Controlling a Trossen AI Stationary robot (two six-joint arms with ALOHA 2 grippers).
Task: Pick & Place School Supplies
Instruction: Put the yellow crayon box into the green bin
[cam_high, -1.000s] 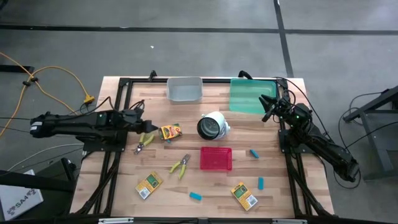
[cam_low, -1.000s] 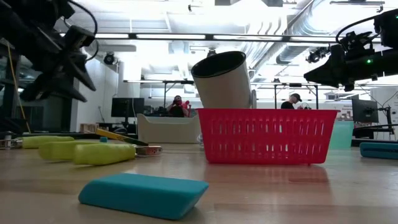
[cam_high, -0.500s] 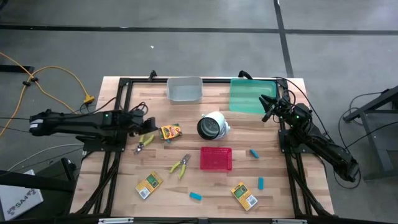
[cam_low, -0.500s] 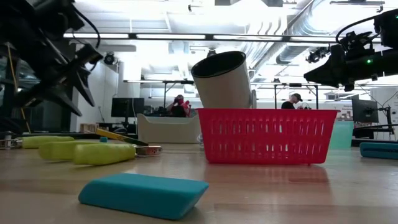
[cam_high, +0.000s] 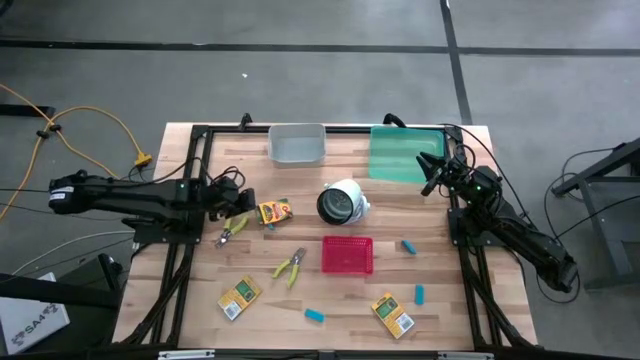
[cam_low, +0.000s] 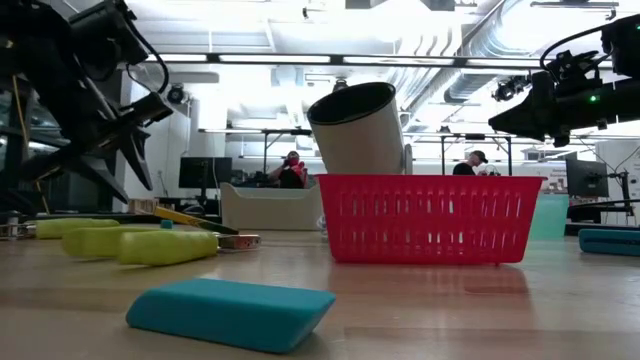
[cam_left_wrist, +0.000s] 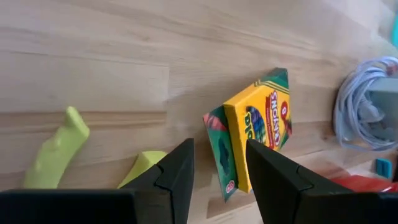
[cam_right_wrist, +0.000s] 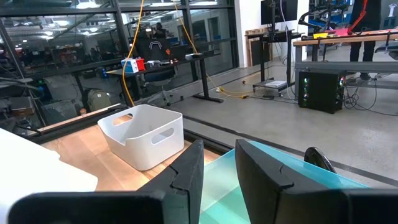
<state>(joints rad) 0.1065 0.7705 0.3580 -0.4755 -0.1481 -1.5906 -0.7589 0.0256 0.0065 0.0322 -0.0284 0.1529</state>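
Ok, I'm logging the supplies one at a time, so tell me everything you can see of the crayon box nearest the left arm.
The crayon box is a small yellow-and-green carton with red print and a flap hanging open at one end, cardboard by its look. It lies on the wooden table between the yellow-green pliers and the white cylinder, touching neither. The left gripper hangs just short of it, fingers open, not touching it.

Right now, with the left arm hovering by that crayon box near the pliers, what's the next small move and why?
Probably ease the left pincer forward and down over the crayon box. Its fingers stand open and empty, and the wrist view shows the box just ahead of them, lying on the table beside the yellow-green pliers. The right pincer waits over the green tray.
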